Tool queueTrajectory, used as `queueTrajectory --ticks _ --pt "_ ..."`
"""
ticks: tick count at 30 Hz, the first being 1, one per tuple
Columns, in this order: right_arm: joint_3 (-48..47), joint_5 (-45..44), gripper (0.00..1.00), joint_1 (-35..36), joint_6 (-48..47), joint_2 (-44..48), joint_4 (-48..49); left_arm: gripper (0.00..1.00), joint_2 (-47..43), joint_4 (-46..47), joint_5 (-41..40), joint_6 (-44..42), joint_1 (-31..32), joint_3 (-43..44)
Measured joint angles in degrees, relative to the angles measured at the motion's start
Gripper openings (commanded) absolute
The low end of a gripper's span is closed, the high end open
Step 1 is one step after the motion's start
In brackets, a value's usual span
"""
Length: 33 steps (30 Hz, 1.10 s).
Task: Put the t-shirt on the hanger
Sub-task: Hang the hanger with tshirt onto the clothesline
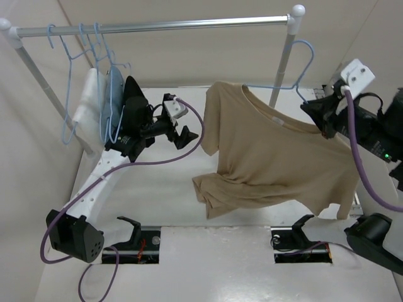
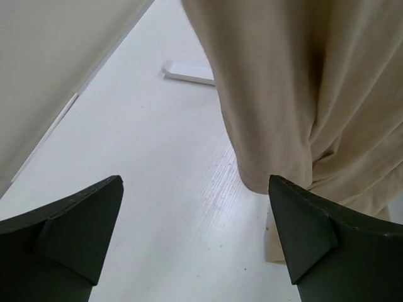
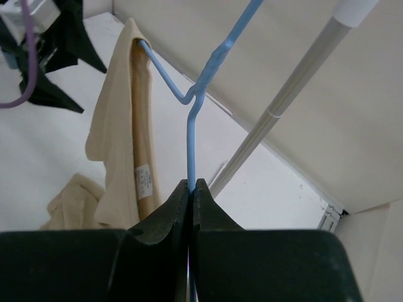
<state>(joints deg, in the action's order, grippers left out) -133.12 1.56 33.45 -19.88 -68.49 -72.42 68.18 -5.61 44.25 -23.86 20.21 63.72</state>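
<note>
t-shirt (image 1: 271,157) aloft mid-table, hanger (image 3: 189,145) arm in neck, hem bunched on table (image 1: 157,189) | right gripper (image 3: 191,185) pinching hanger wire | left gripper (image 2: 195,182) spread, empty, beside shirt edge | rack pole (image 1: 283,56) close behind | other garments (image 1: 88,100) far left

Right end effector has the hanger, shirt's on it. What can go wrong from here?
The right end effector pinches only the thin wire of the hanger; loaded by the t-shirt, it may twist or slip.
The hem lies bunched on the table; moving could drag the shirt askew.
The open left end effector, close by, could snag the cloth.
</note>
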Motion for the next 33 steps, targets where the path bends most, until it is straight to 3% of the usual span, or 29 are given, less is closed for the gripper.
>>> queueTrajectory --ticks 9,21,33 --pt "-1.7 -11.8 0.00 0.0 2.5 -8.0 7.6 1.00 -2.3 0.1 -9.9 0.2 -0.1 -1.2" --pt "-5.2 -21.4 0.00 0.0 2.6 -16.8 22.3 1.00 -5.4 -0.7 -12.5 1.5 -0.1 -5.2" --pt "7.2 -24.1 0.00 1.0 2.3 -18.0 26.4 1.00 -6.4 -0.9 -12.9 2.0 -0.1 -6.8"
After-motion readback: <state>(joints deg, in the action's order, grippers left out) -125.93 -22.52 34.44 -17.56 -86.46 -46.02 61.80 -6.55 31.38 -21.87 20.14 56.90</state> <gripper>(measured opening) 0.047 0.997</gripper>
